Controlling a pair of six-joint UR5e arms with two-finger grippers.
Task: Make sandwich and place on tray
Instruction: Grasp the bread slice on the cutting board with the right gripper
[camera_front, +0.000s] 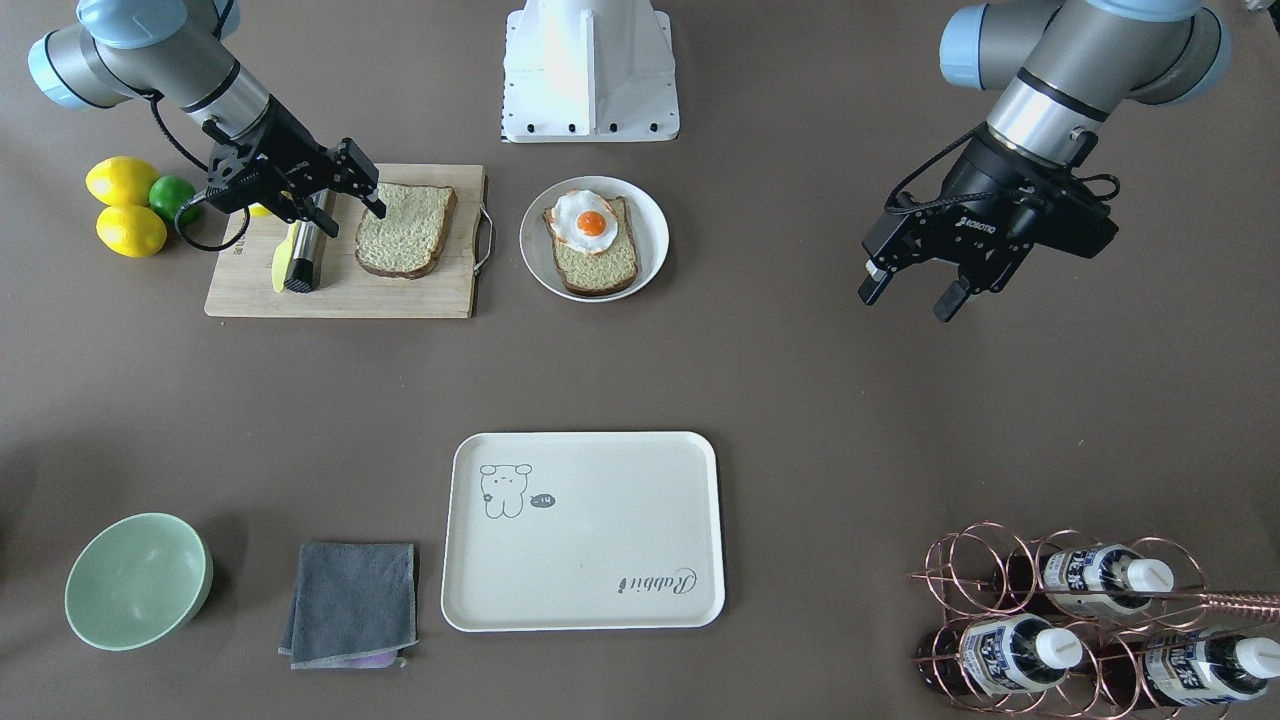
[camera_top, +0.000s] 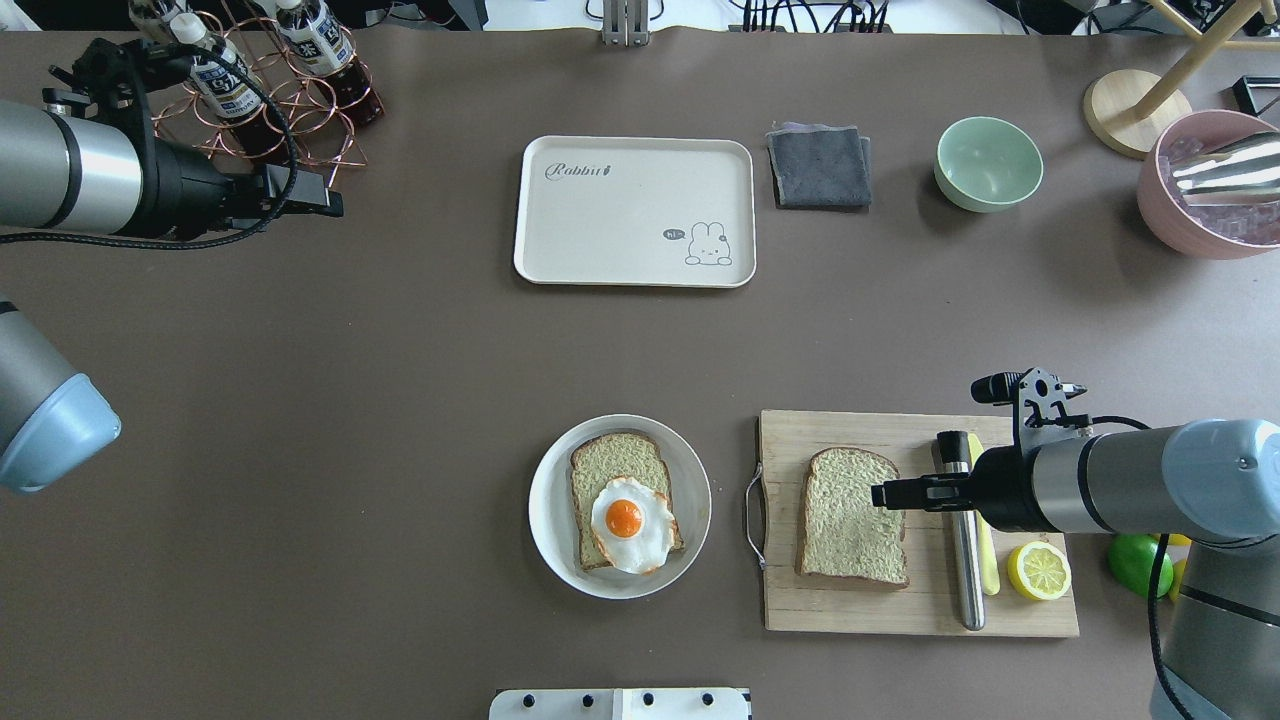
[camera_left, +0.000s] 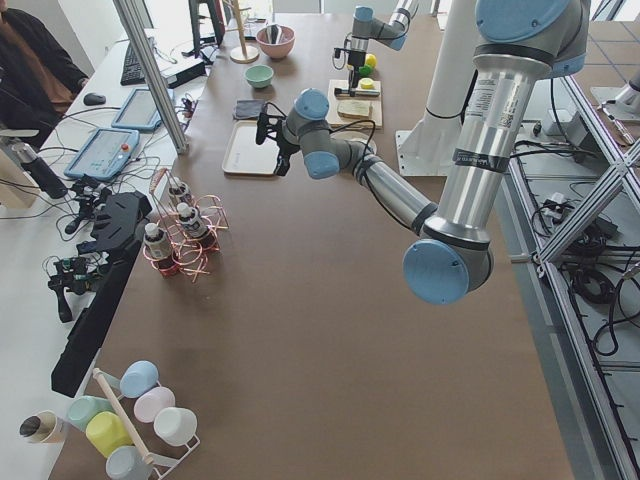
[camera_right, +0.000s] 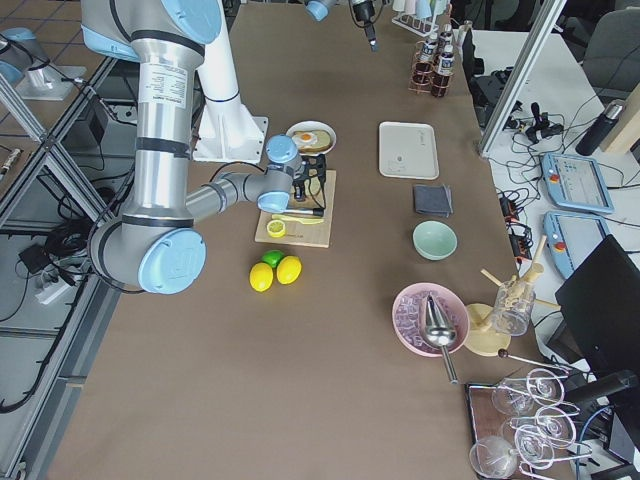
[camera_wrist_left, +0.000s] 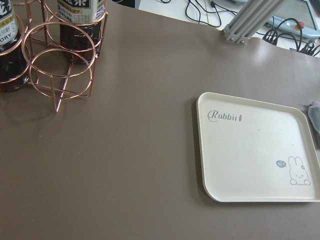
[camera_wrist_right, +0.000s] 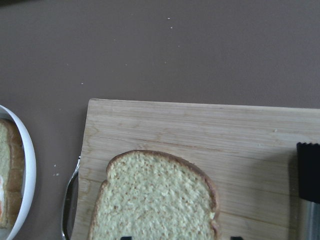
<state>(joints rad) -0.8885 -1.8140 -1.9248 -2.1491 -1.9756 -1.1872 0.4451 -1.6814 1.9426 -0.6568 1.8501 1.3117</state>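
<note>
One bread slice (camera_front: 405, 230) lies flat on the wooden cutting board (camera_front: 420, 295). The other slice (camera_front: 600, 265) lies on a round white plate (camera_front: 652, 215) with the fried egg (camera_front: 585, 218) on top. My right gripper (camera_front: 357, 220) is open and low over the board slice's edge; its fingertips (camera_wrist_right: 235, 238) show apart at the bottom of the right wrist view, with the slice (camera_wrist_right: 155, 200) between them. My left gripper (camera_front: 910, 292) is open and empty above bare table. The cream tray (camera_front: 583, 530) with "Rabbit" script is empty; it also shows in the left wrist view (camera_wrist_left: 257, 147).
A knife (camera_front: 300, 262) and a lemon half (camera_top: 1038, 570) lie on the board beside the slice. Lemons (camera_front: 120, 180) and a lime (camera_front: 172, 195) sit next to the board. A green bowl (camera_front: 138, 580), grey cloth (camera_front: 352, 603) and copper bottle rack (camera_front: 1080, 620) flank the tray.
</note>
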